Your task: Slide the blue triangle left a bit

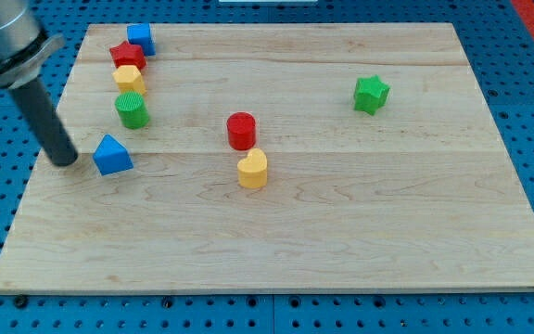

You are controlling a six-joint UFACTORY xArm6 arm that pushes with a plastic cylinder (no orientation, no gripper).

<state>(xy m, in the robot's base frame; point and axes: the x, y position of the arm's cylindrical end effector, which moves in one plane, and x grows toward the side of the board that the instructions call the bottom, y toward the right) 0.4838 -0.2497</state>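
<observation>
The blue triangle lies on the wooden board near its left side. My tip rests on the board just to the view's left of the blue triangle, a small gap apart from it. The dark rod rises from the tip toward the view's top left.
A green cylinder, a yellow block, a red star and a blue cube stand in a line above the triangle. A red cylinder and a yellow heart sit mid-board. A green star is at the right.
</observation>
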